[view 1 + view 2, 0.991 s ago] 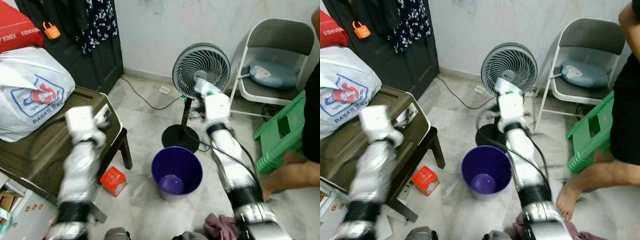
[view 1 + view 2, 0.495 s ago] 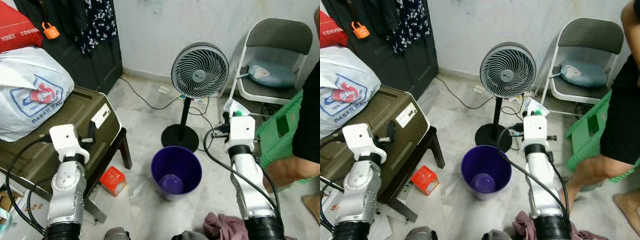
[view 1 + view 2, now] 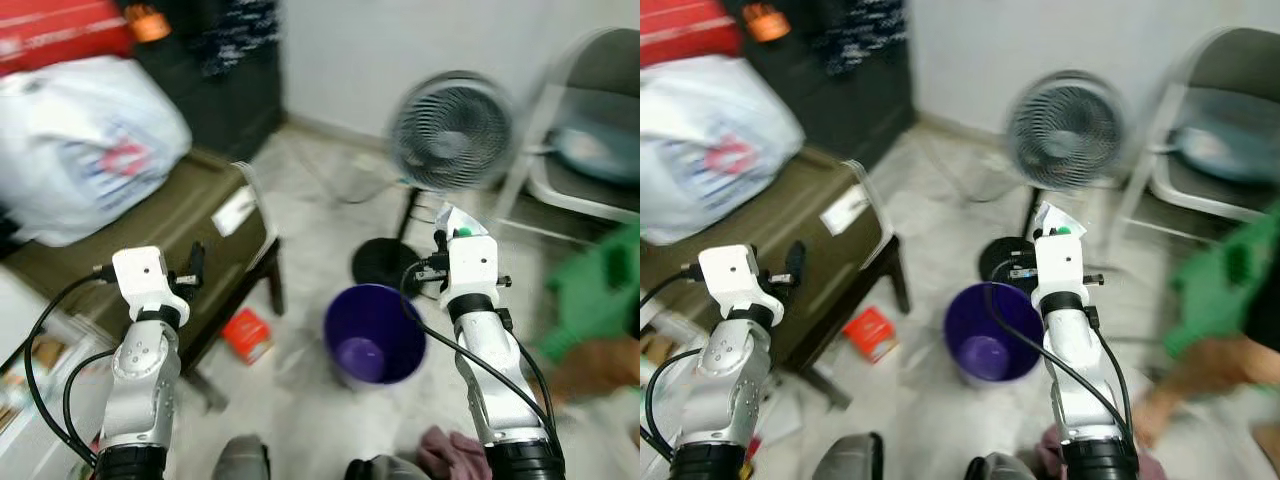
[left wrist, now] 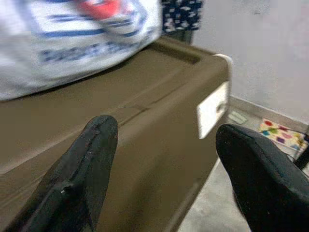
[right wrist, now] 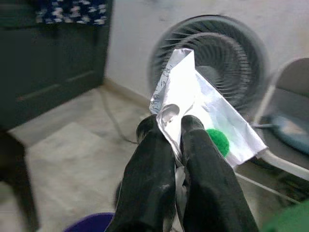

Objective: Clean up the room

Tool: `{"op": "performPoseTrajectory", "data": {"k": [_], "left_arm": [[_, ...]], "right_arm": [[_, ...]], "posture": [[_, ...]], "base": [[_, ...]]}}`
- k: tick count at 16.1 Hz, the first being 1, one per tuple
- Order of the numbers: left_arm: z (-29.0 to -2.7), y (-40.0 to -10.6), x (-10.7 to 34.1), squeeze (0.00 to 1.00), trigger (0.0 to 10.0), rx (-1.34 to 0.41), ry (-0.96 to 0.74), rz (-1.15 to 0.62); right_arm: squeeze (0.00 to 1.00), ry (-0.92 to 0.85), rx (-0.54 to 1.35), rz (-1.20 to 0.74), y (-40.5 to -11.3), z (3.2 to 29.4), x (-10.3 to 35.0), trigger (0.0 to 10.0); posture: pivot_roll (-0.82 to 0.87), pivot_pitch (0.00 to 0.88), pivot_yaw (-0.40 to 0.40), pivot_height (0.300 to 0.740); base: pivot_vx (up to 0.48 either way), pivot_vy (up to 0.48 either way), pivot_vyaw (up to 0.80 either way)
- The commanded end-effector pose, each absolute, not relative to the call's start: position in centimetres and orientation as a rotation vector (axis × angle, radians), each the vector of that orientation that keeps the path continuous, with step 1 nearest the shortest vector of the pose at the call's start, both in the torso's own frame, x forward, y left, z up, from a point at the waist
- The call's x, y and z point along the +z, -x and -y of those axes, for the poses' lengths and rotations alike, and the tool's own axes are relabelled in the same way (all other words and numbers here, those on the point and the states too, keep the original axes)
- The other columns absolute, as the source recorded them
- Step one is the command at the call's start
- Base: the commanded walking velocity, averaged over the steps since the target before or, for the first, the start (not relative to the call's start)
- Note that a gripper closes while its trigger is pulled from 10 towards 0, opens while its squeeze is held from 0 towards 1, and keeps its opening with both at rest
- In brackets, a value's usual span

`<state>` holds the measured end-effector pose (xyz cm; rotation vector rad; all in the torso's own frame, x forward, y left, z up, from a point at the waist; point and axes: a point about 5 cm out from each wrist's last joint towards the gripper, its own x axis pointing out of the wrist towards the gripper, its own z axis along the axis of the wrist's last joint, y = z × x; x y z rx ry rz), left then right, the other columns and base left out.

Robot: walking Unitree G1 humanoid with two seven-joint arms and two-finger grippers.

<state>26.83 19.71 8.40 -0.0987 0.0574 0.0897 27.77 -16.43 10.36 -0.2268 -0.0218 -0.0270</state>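
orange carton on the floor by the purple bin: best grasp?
Grip the orange carton across its two shorter sides, coming straight down. It seems to lie flat on the floor, top face up, between the brown case and the purple bin. The left gripper is open and nearer; the right gripper is shut on a silver wrapper. The picture is blurred, so edges are approximate.

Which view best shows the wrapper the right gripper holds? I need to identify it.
The right wrist view: the silvery wrapper is close, pinched by the right gripper. Both eye views show it small, blurred above the wrist.
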Motion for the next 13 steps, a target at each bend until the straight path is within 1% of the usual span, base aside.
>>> {"op": "performPoseTrajectory", "data": {"k": [1,6,9,13], "left_arm": [[-19.09,-26.82,8.72,0.00,10.0,0.061,0.115,-0.054],[-19.01,-26.92,8.99,0.00,10.0,0.055,0.114,-0.053],[-18.82,-27.06,9.11,0.00,10.0,0.046,0.118,-0.053],[-18.46,-27.13,9.43,0.00,10.0,0.015,0.128,-0.040]], "right_arm": [[0.00,0.228,-0.041,0.019,-27.43,16.84,10.58,10.0],[0.00,0.201,-0.051,-0.016,-27.75,16.88,10.33,10.0],[0.00,0.186,-0.062,-0.036,-27.82,16.94,10.18,10.0],[0.00,0.194,-0.047,-0.034,-27.88,16.59,10.24,10.0]], "posture": [[0.00,0.095,-0.017,0.740],[0.00,0.103,-0.017,0.740],[0.00,0.103,-0.013,0.740],[0.00,0.105,-0.011,0.740]], "base": [[0.000,0.000,0.43],[0.000,0.000,0.00],[0.000,0.000,-0.80],[0.000,0.000,0.00]]}}
